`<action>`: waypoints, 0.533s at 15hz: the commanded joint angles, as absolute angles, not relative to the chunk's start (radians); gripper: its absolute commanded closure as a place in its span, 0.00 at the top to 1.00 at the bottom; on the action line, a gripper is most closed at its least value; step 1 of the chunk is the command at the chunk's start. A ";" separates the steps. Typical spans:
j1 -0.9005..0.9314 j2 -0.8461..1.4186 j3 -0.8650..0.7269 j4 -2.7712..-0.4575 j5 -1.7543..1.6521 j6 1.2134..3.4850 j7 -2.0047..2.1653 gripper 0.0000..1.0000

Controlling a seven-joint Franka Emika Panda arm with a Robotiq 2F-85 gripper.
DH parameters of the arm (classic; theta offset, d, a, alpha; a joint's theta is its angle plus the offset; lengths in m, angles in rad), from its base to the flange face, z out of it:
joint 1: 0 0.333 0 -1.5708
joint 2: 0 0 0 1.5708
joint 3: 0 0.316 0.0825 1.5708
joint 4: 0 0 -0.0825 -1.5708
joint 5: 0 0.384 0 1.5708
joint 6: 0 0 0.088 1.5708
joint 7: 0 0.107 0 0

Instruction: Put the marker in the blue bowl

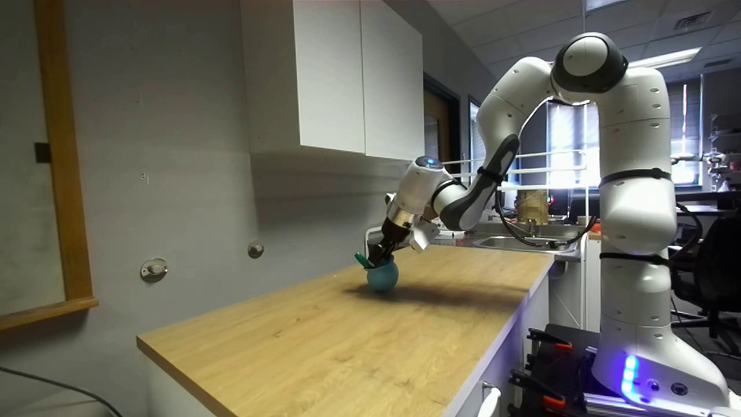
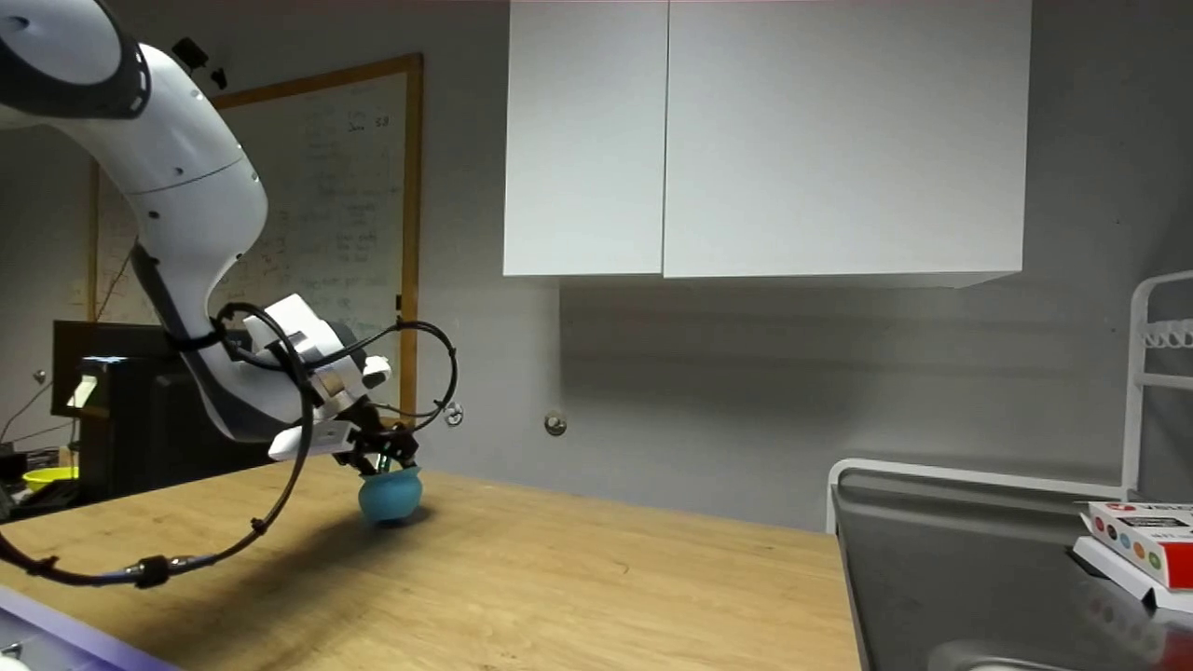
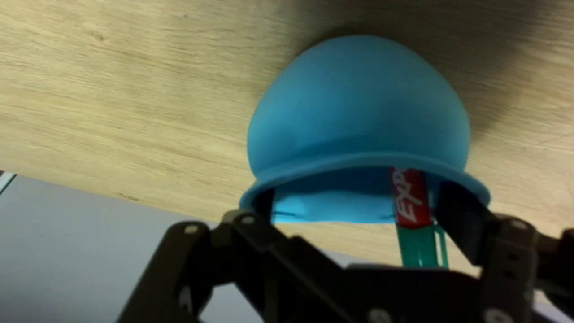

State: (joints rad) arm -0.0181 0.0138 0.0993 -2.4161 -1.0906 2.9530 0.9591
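Jaws wide, a black gripper [image 3: 358,205] reaches into a round blue bowl [image 3: 358,103] — slim red-and-green marker [image 3: 410,199] between them, lower right of frame, long axis down-frame.

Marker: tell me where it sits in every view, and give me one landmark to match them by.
In an exterior view: marker below centre, its green end jutting up and left from the blue bowl.
In an exterior view: marker left of and below centre, a green sliver above the blue bowl.
Wrist view: marker right of and below centre, red and green, partly inside the blue bowl.
Shared landmark: the blue bowl.
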 commanded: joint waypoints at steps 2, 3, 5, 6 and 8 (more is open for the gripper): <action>-0.019 -0.031 0.100 -2.433 -1.032 2.972 0.935 1.00; -0.018 -0.041 0.100 -2.441 -1.003 2.979 0.919 1.00; -0.012 -0.067 0.101 -2.463 -0.919 3.000 0.866 1.00; -0.007 -0.082 0.101 -2.477 -0.869 3.008 0.832 1.00; 0.009 -0.112 0.096 -2.500 -0.776 3.026 0.763 1.00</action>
State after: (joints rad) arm -0.0104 -0.0473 0.0995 -2.4463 -0.8850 3.0051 0.8517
